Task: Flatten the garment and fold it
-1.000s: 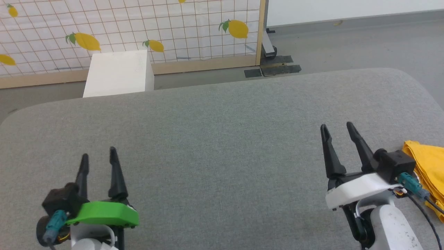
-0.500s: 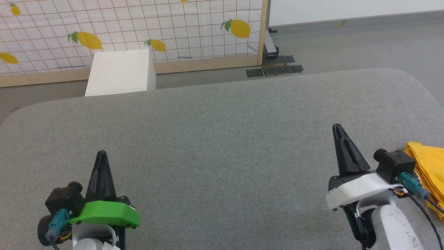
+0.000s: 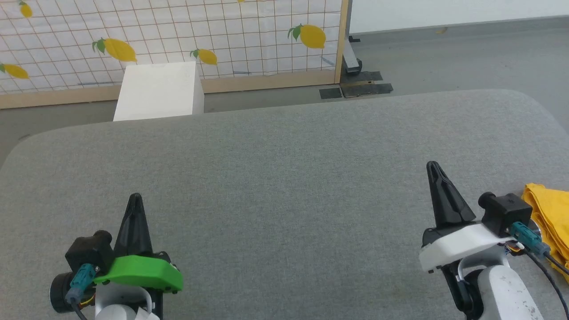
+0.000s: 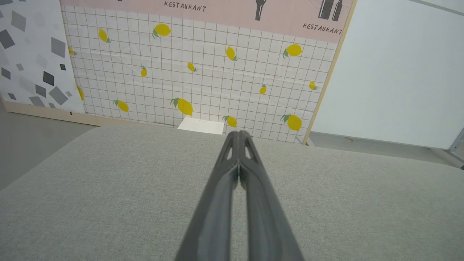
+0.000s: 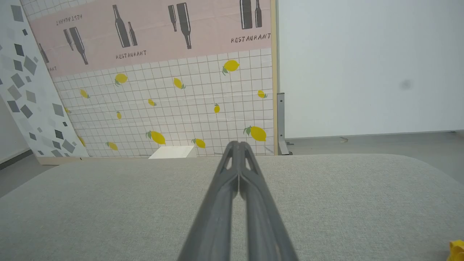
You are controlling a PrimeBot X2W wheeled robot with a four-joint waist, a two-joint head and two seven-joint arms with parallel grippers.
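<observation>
Item 1: yellow T-shirt (image 3: 549, 213), found bunched at the lower right frame edge on the grey bench (image 3: 284, 178), beside the right arm's wrist; not yet flattened.

Item 2: left hand (image 3: 134, 198), lower left, clenched, empty.

Item 3: right hand (image 3: 432, 165), clenched, empty. Both are judged parked low so the bench is left free for spreading.

Mock-up lab (printed restaurant backdrop (image 5: 163, 36))

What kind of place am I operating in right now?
Probably a staged test room, not a real restaurant: printed backdrop panels with lemons and "RESTAURANT" bottles, a grey fabric-covered work table, and bare grey floor by a plain white wall.
</observation>
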